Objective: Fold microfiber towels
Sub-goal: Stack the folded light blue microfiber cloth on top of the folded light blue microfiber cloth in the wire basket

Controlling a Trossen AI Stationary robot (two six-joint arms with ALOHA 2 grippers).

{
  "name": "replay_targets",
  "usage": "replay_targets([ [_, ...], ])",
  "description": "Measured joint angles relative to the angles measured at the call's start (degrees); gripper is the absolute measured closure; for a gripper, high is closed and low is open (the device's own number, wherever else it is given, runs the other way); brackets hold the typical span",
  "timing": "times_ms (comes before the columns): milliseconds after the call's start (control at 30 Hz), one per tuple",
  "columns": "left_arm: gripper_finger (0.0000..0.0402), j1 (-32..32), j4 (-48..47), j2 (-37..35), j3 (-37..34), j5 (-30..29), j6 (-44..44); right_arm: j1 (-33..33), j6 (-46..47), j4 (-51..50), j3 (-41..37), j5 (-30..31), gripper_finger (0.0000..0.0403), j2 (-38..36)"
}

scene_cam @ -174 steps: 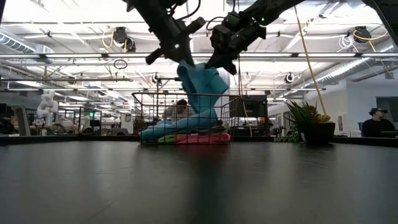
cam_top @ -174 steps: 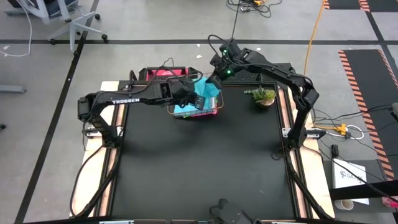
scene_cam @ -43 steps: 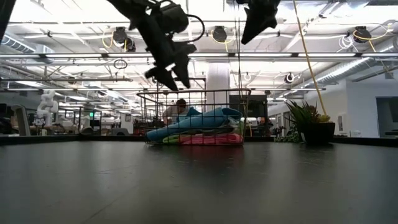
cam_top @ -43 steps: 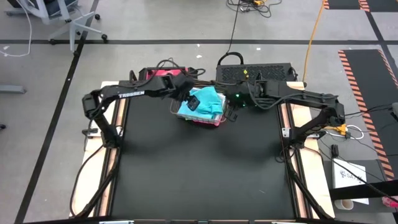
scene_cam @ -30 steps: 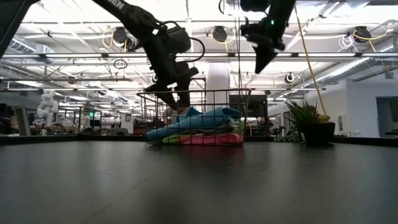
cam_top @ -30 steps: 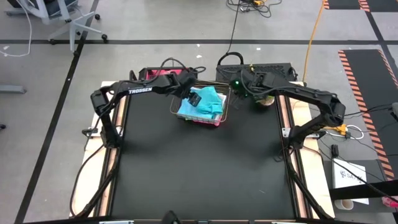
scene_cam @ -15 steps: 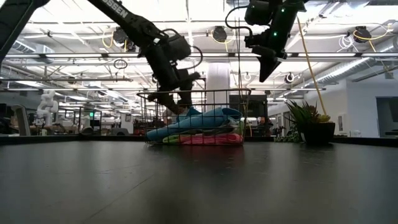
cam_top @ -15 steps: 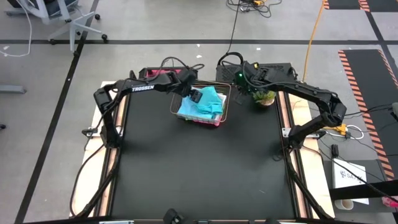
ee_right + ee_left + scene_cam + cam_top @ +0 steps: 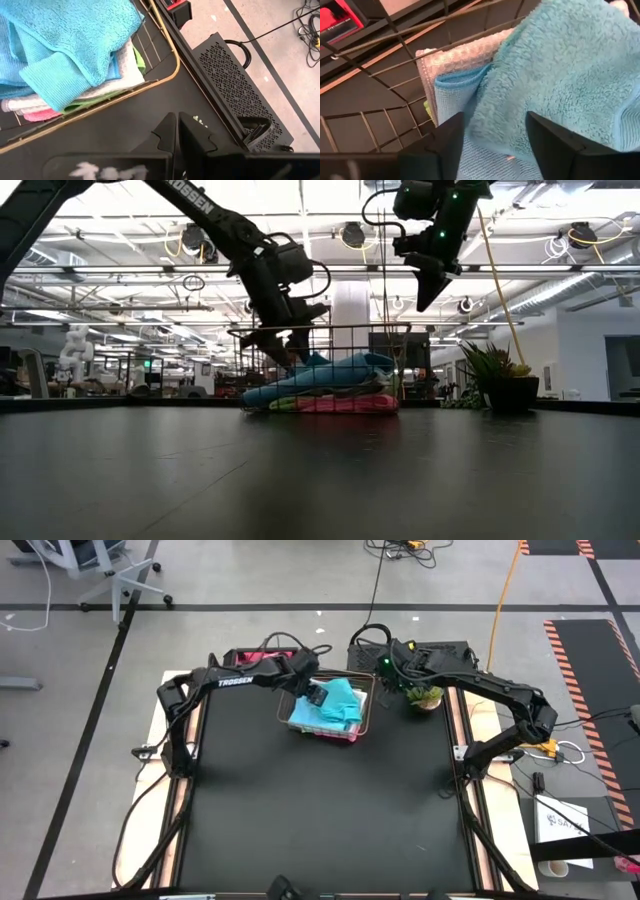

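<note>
**Left arm at basket, towel not gripped**

While towels (image 9: 330,708) sit stacked in the basket (image 9: 362,718), left gripper (image 9: 492,131) straddles the top blue edge, jaws apart. Right gripper (image 9: 177,131) hovers beside, jaws together. Soft, light, floppy: pinch a corner.

Left end effector (image 9: 492,135) spread, right end effector (image 9: 178,131) closed

Turquoise towels (image 9: 335,702) over grey, lime, pink; copper basket (image 9: 165,47).

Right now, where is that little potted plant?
In the high view the potted plant stands at the table's far right, just right of the wire basket, under the right arm.
</note>
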Motion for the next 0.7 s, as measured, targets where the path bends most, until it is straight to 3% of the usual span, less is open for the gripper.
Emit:
replay_targets([
  [167,0.0262,-1.14,-0.57,-0.11,0.31,0.38,0.99,0.02,0.16,0.07,0.0,0.0,0.0391,0.0],
  [533,0.039,-2.44,-0.21,-0.13,0.31,-1.41,4.31,0.02,0.16,0.37,0.0,0.04,0.0392,-0.02],
  [700,0.0393,-2.83,-4.78,-0.29,0.33,-0.24,1.43,0.02,-0.27,0.36,0.0,0.03,0.0392,-0.02],
])
